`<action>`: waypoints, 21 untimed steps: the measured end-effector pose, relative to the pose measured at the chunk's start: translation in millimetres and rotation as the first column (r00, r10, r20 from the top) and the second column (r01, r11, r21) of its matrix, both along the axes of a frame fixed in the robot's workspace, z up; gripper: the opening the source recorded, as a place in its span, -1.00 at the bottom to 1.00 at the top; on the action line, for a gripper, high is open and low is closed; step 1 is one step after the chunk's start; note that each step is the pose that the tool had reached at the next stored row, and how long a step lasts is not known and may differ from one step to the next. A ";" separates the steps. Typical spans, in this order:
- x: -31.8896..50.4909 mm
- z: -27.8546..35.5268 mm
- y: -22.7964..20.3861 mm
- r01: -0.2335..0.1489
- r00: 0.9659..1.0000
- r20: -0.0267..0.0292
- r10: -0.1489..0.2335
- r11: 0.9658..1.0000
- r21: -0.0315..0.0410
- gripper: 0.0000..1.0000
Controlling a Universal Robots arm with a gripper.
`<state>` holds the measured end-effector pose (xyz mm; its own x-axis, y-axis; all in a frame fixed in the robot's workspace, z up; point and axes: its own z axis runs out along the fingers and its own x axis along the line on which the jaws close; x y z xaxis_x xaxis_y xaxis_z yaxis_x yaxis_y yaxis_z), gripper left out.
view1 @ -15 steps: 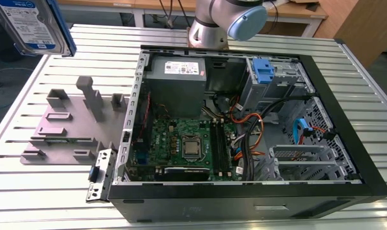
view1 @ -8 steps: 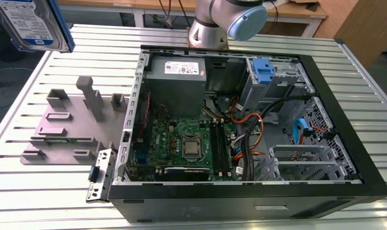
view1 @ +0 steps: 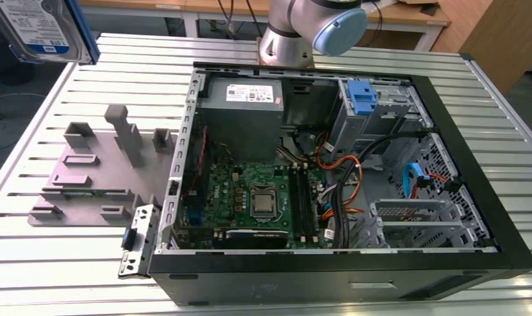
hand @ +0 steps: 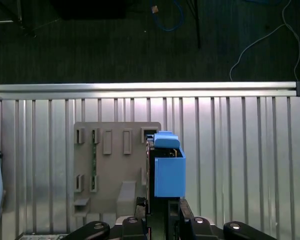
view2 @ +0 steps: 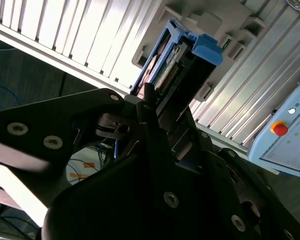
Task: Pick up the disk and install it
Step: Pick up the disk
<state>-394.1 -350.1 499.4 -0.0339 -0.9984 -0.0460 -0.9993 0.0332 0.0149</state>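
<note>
The disk (view1: 39,27), a silver drive with a white-and-blue label and a blue rail, hangs high over the table's far corner at the exterior view's left. In the second wrist view my gripper (view2: 157,107) is shut on the disk (view2: 176,62), which sticks out edge-on past the black fingers (view2: 149,102) with its blue end tab outermost. The first wrist view looks down along the disk (hand: 168,170), held in my gripper (hand: 162,209) above the grey fixture plate (hand: 110,170).
An open computer case (view1: 477,197) lies on the slatted aluminium table (view1: 55,276), with a motherboard (view1: 248,197), a grey power-supply box (view1: 244,115) and a light-blue bracket (view1: 361,97) in its drive bay. The arm's base (view1: 288,36) stands behind the case. A pendant (view2: 290,135) lies nearby.
</note>
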 end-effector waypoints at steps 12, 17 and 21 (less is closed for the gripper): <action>1.7 7.0 0.0 0.000 1.000 -0.001 0.000 1.000 0.000 -0.31; 3.8 7.0 0.0 0.000 1.000 -0.001 0.000 1.000 0.000 -0.31; 9.0 7.0 0.0 0.000 1.000 -0.001 0.000 1.000 0.000 -0.31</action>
<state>-385.1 -350.1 506.3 -0.0339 -0.9984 -0.0460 -0.9993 0.0332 0.0156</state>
